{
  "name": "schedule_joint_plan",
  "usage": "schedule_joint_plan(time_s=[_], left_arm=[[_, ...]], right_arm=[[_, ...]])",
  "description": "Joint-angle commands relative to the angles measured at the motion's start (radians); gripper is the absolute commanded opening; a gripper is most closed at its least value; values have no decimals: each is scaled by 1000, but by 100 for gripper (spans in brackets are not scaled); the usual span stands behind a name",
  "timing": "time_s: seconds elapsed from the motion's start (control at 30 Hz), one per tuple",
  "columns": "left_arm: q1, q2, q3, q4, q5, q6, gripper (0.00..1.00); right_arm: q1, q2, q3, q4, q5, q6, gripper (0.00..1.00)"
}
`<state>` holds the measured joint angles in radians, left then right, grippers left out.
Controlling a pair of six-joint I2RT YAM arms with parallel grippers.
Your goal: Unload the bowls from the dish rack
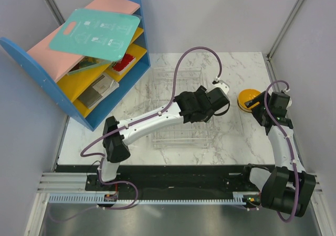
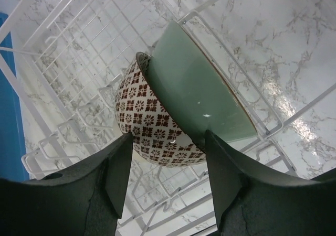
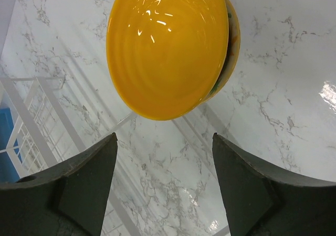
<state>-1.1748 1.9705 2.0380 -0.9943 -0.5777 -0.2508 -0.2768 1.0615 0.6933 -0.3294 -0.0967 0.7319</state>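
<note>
Black left gripper (image 2: pixel 168 141) hangs open over the right end of the silver-white wire dish rack (image 1: pixel 170 81), its jaws spread either side of a cream round bowl with a brown floral pattern (image 2: pixel 144 115). That bowl stands on edge in the rack, leaning against a pale mint green bowl (image 2: pixel 199 89) just right of it. Farther right, on the white marble table (image 1: pixel 236 136), a glossy plain orange bowl (image 3: pixel 168 52) sits outside the rack, with another bowl's patterned edge showing at its side. The right gripper (image 3: pixel 164 141) hovers near it, jaws wide apart and holding nothing.
</note>
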Motion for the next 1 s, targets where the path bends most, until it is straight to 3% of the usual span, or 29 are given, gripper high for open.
schedule_joint_plan(time_s=[0.0,0.37,0.47,0.6,0.77,0.8,0.97], left_arm=[[-9,33,27,-32,-66,-36,64],[-11,64,36,-109,-195,-65,61],[-11,74,45,-115,-221,-61,55],[-9,83,50,-136,-231,-74,40],[-9,71,41,-156,-234,-94,32],[-9,65,41,-156,-237,-97,24],[-11,47,44,-170,-244,-100,18]], right_arm=[[4,8,-11,35,-24,-17,80],[4,31,-5,52,-52,-3,80],[4,28,-8,53,-55,-3,80],[4,29,-9,56,-55,-5,80],[4,29,-18,61,-58,-3,80],[4,29,-20,62,-58,-3,80],[4,29,-26,70,-67,-2,79]])
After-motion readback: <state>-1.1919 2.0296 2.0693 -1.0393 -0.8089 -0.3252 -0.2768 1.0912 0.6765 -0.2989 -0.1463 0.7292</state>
